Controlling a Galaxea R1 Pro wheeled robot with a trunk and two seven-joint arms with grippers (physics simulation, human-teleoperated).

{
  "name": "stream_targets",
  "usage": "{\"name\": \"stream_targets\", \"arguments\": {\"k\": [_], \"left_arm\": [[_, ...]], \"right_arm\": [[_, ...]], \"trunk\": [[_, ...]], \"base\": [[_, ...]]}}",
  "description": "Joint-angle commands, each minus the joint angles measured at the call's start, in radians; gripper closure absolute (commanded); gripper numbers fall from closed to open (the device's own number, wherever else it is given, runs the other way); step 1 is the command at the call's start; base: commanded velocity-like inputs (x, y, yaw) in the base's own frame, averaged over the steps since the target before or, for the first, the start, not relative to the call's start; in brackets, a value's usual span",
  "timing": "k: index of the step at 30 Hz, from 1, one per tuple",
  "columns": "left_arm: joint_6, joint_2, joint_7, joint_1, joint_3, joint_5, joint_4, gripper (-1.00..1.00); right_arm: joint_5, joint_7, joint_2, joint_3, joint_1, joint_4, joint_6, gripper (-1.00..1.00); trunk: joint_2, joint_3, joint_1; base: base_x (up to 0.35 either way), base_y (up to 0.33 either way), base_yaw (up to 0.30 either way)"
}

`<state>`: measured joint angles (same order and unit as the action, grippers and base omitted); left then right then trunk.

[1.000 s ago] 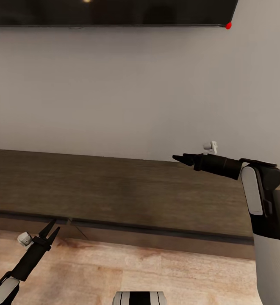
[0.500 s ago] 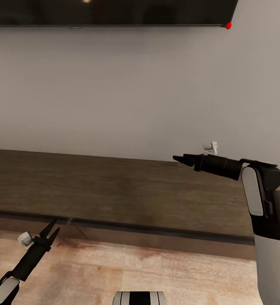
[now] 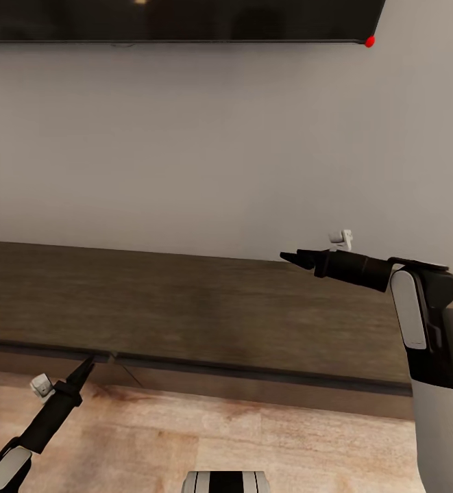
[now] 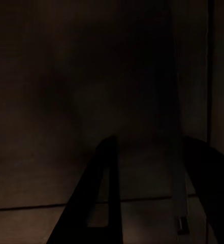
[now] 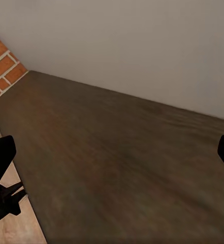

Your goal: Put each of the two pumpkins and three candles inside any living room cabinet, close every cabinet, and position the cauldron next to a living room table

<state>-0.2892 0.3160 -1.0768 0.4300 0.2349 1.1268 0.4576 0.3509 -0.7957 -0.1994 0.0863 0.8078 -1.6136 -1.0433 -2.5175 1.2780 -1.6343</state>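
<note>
Narrowed from a forked spread a second ago, the left gripper [image 3: 87,363] now shows its fingers closer but still apart, touching the front top edge of the single cabinet [image 3: 185,308]. One long dark-brown unit, it runs lengthwise left to right along the wall. Above it the right gripper [image 3: 289,257] points left, jaws wide open.

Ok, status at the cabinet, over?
Left gripper partly open, tip at the cabinet front's top edge. Right gripper raised over the cabinet top, empty, wide open. Drawer fronts look closed. Nothing in the way.
</note>
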Motion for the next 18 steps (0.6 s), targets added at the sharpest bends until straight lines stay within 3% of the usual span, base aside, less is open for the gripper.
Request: {"name": "stream_targets", "arguments": {"k": [1,18], "left_arm": [[-0.007,0.000,0.000,0.001,-0.002,0.001,-0.001,1.00],[-0.009,-0.011,-0.007,0.004,-0.012,-0.005,0.023,1.00]], "right_arm": [[-0.004,-0.007,0.000,0.001,0.001,0.000,-0.004,-1.00],[-0.004,-0.008,0.000,0.001,-0.001,0.000,-0.004,-1.00]], "trunk": [[0.000,0.001,0.000],[0.000,0.001,0.000]], "base": [[0.000,0.000,0.000],[0.000,0.000,0.000]]}}
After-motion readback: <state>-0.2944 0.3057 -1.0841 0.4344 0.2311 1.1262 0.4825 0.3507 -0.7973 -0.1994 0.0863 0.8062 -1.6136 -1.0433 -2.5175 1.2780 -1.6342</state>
